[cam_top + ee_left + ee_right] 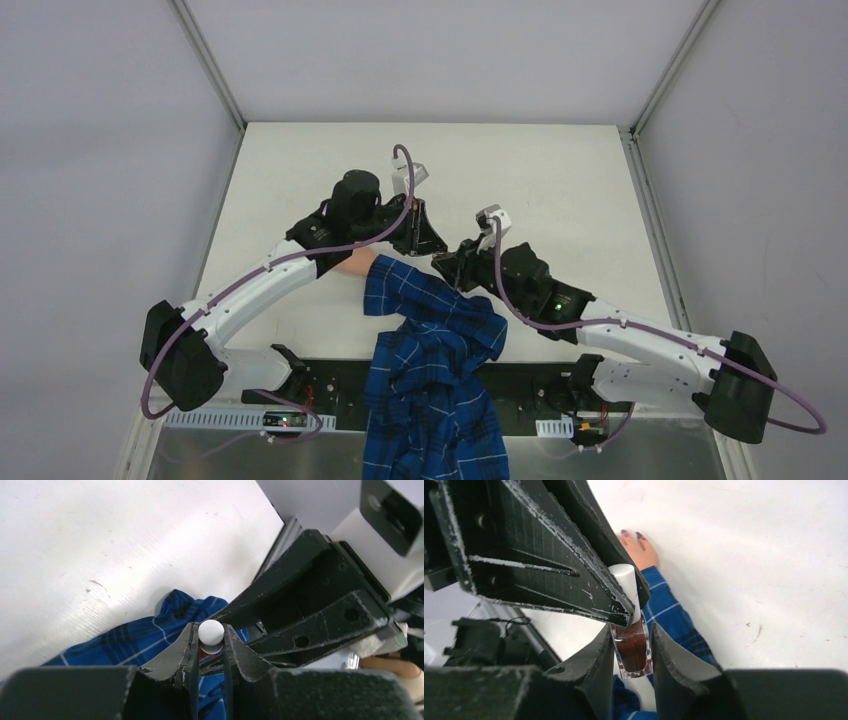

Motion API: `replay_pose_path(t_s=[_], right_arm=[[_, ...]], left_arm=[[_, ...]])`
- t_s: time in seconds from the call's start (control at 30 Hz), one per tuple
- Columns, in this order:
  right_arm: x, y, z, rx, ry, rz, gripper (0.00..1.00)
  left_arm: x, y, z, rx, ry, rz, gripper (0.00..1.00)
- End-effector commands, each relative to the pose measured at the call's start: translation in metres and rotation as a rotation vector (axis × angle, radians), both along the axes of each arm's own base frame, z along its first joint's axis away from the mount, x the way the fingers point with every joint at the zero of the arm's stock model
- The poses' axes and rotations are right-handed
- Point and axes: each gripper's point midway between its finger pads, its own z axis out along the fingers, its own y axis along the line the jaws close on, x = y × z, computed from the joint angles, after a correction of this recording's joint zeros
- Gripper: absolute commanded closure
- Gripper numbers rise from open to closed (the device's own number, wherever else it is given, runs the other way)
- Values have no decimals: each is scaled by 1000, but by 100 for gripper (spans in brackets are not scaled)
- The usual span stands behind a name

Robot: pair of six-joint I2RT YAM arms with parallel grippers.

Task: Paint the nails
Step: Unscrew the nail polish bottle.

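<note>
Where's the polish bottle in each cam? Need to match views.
Top external: hidden, centre, where left pincer and right pincer meet.
Left wrist: lower centre, white cap end-on in left pincer.
Right wrist: lower centre, polish bottle in right pincer, cap in left.
Shared landmark: blue plaid sleeve.

A sleeve [430, 330] is laid on the counter [560, 170] between the arms, with the hand [644, 555] and nails [625, 532] at its far end. Near it, a bottle [633, 652] is held in the right claw [631, 635], its cap [211, 630] in the left claw [210, 636].
</note>
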Motion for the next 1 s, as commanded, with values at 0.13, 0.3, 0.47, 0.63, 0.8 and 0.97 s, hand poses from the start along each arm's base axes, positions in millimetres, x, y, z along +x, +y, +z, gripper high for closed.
replay_pose_path(t_s=[0.13,0.3,0.47,0.63,0.8,0.97], right_arm=[[69,-35,26,2,-118,-435,100],[68,-33,19,14,-87,-441,100],[57,-47,15,96,-30,-450,100],[44,-54,14,109,4,-385,100],[27,-47,21,161,48,-193,100],[-11,-37,51,287,61,88,100]], left_arm=[[9,14,-29,64,122,140,100],[11,15,-25,60,103,146,77],[16,30,-8,52,0,216,23],[18,51,18,41,-160,276,13],[11,59,40,14,-273,259,10],[-10,47,60,-79,-283,138,10]])
